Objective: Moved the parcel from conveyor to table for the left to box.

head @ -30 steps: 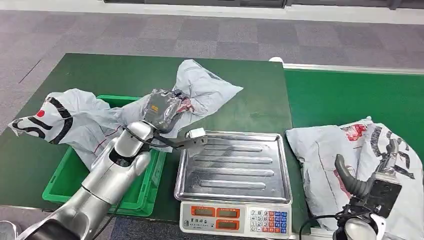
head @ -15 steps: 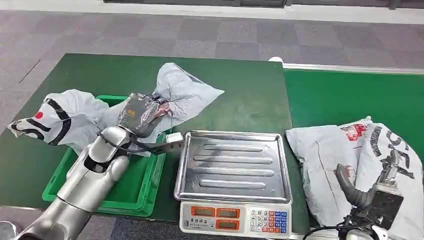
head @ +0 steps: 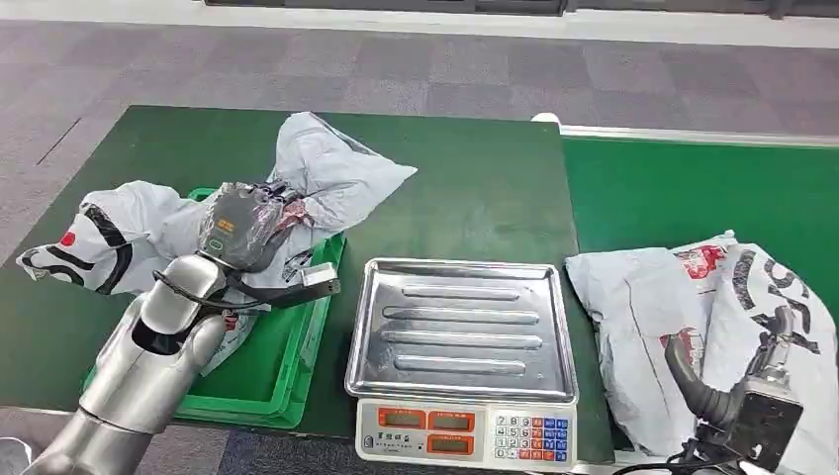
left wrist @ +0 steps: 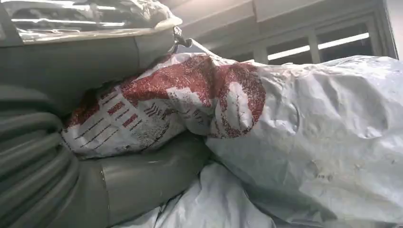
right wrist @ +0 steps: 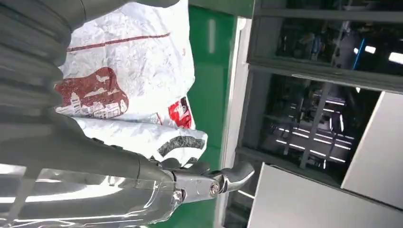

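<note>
In the head view the left hand [head: 240,224], wrapped in clear plastic, sat at centre left of the frame and gripped a grey parcel [head: 336,178] whose crumpled body stretched up and right from the hand, over the back right corner of the green box [head: 287,371] and the dark green table [head: 485,193]. The left wrist view showed the same parcel [left wrist: 304,137] close up, its red-and-white printed patch pressed between the grey thumb [left wrist: 147,171] and the plastic-covered fingers, so the hold was plain.

A second grey bag [head: 109,233] with black and red markings lay draped over the left rim of the box, spilling onto the table at the left edge of the frame.

At lower centre stood a scale [head: 462,346] with a steel tray on top and a keypad front, just right of the box.

On the brighter green conveyor [head: 693,193] at the right, a pile of grey bags [head: 643,317] with red and black print lay near the lower right corner. The right hand [head: 767,396] was at the bottom right, over that pile; whether it gripped anything I cannot tell. In the right wrist view a dark finger [right wrist: 235,175] jutted past the bags [right wrist: 128,71].
</note>
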You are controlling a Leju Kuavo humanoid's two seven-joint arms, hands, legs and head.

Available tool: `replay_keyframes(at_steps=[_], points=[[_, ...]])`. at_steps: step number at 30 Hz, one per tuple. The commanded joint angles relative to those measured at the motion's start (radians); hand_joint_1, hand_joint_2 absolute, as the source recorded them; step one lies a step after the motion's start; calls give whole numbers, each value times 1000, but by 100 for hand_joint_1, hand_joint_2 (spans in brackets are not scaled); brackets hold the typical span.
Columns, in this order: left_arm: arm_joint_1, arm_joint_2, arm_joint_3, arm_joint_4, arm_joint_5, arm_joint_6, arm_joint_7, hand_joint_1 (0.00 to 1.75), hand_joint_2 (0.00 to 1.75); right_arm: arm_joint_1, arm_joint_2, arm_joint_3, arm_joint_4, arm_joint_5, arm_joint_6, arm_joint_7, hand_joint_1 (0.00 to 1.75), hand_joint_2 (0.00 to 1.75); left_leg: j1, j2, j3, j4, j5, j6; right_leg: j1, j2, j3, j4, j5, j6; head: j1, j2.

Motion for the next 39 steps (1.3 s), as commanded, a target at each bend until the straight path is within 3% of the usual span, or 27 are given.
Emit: replay_keyframes(at_steps=[1, 7, 14, 22, 32, 39], points=[[-11, 63, 62, -58, -9, -10, 1, 175, 175, -4, 42, -78, 4, -1, 13, 1, 0, 175, 1, 0, 4, -1, -1, 0, 1, 1, 4, -2, -1, -1, 0, 0], [-9, 74, 71, -77, -12, -15, 6, 175, 175, -8, 39, -80, 9, -3, 14, 0, 0, 175, 1, 0, 1, 0, -1, 0, 1, 1, 1, -1, 0, 0, 0, 0], [59, 152, 148, -145, -48, 7, 33, 175, 175, -1, 49, -82, 4, -5, 11, 0, 0, 175, 1, 3, 4, -2, -1, 0, 1, 3, 4, -2, -1, -1, 0, 0], [68, 145, 156, -160, -51, 11, 36, 175, 175, 1, 51, -85, 1, -3, 13, 0, 0, 175, 1, 1, 2, -1, -1, 0, 1, 0, 2, -1, -1, -1, 0, 0], [227, 202, 353, -315, 45, 28, 9, 175, 175, 17, 40, -95, 12, -16, 19, -14, 0, 175, 1, 4, 6, -3, -3, -1, 1, 5, 5, -3, -2, -1, 0, 0], [249, 207, 375, -332, 97, -13, -11, 175, 175, 16, 50, -98, 6, -22, 19, -12, 0, 175, 1, 2, 4, -2, -3, -2, 2, 2, 3, -2, -3, -2, 0, 0]])
